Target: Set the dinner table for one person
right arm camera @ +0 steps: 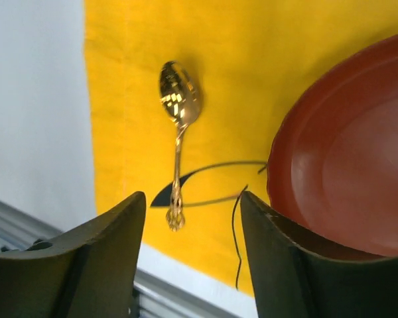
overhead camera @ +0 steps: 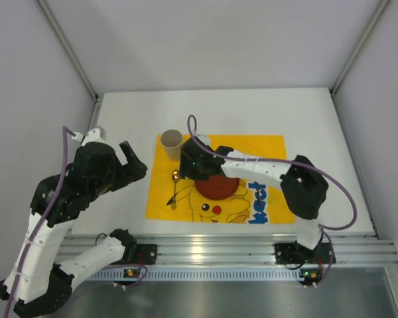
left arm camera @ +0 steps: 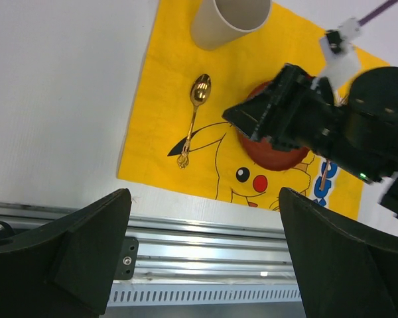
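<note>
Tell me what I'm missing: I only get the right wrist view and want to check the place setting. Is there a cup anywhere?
Observer: Yes, a pale cup stands upright at the far left corner of the yellow cloth.
Operator: Where's the left gripper?
Observer: The left gripper hovers open and empty over the dinner table, left of the cloth.
Operator: Is my plate centred?
Observer: Roughly. The red plate sits mid-cloth, on the Pikachu print.
</note>
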Tool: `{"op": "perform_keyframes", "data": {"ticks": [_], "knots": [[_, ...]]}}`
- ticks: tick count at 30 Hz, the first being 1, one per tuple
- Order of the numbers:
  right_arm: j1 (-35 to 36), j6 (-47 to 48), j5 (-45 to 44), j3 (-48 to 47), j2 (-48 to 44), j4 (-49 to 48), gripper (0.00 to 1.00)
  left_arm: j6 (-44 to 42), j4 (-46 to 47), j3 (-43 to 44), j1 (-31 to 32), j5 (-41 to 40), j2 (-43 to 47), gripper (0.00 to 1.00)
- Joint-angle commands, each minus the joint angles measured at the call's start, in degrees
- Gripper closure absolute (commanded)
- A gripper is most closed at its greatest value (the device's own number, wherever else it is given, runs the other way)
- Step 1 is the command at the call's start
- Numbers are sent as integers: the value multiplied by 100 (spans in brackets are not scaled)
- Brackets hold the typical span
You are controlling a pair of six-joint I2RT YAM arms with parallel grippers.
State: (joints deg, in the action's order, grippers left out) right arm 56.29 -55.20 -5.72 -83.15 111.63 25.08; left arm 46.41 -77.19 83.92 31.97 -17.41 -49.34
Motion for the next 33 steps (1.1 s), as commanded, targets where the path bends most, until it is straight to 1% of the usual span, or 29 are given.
{"op": "perform_keyframes", "data": {"ticks": [1, 2, 3, 5, 6, 7, 8, 9, 10, 12, 13, 14, 15, 16, 17, 18, 19, 20, 21, 24, 25, 27, 29, 31, 33], "knots": [[303, 623, -456, 1, -1256, 172, 39, -97, 1, -86, 11, 18, -14, 2], [347, 790, -483, -25, -1624, 312, 35, -97, 150, -199, 11, 44, -14, 2], [478, 1166, -518, -86, -1793, 392, 26, -132, 247, -253, 11, 79, -23, 2], [628, 1537, -623, -148, -2309, 707, 17, -176, 405, -428, 12, 124, -75, 2], [803, 1878, -676, -174, -2496, 839, 10, -246, 606, -490, 20, 150, -93, 2], [917, 2003, -938, -157, -2671, 997, 4, -282, 704, -552, 12, 150, -111, 2], [1032, 2152, -1105, -131, -3047, 1338, 1, -360, 818, -648, 20, 141, -189, 2], [1294, 2171, -1290, -18, -3260, 1498, 0, -422, 1002, -675, 12, 150, -242, 2], [1418, 2163, -1648, 88, -3688, 1656, 0, -475, 1091, -693, 11, 141, -295, 2], [1664, 1804, -1836, 543, -4130, 2052, 0, -633, 1293, -658, 11, 106, -497, 2], [1700, 1585, -1950, 720, -4358, 2201, 0, -686, 1355, -631, 11, 10, -567, 2], [1744, 1104, -1960, 931, -4848, 2455, 0, -765, 1416, -614, 11, -43, -672, 2], [1840, 890, -1960, 1403, -5131, 2536, 0, -800, 1504, -614, 11, -87, -717, 2], [1920, 714, -1968, 1651, -5413, 2563, 0, -835, 1705, -640, 3, -183, -735, 2], [2025, 303, -2038, 1888, -6007, 2642, 0, -897, 1838, -718, 11, -210, -770, 2], [2191, 82, -2134, 2282, -6309, 2703, 0, -932, 1961, -771, 11, -236, -770, 2], [2271, -121, -2318, 2443, -6590, 2782, 0, -976, 2084, -824, 11, -245, -779, 2], [2350, -471, -2416, 2584, -7141, 2948, 0, -1055, 2320, -938, 11, -263, -770, 2], [2421, -561, -2495, 2794, -7399, 3011, 0, -1099, 2401, -991, 11, -280, -770, 2], [2421, -685, -2820, 2928, -8260, 3353, 0, -1292, 2682, -1140, 11, -219, -805, 2], [2422, -572, -3065, 2823, -8411, 3554, 0, -1441, 2804, -1184, 11, -184, -814, 2], [2422, -580, -3163, 2700, -8404, 3661, 0, -1468, 2823, -1194, 20, -254, -823, 2], [2422, -518, -3392, 2586, -8308, 3898, 0, -1495, 2823, -1176, 12, -342, -849, 2], [2413, -676, -3654, 2436, -8150, 4240, 0, -1469, 2806, -1159, 20, -438, -858, 2], [2413, -676, -3770, 2392, -8088, 4347, 0, -1407, 2771, -1150, 12, -509, -875, 2]]}}
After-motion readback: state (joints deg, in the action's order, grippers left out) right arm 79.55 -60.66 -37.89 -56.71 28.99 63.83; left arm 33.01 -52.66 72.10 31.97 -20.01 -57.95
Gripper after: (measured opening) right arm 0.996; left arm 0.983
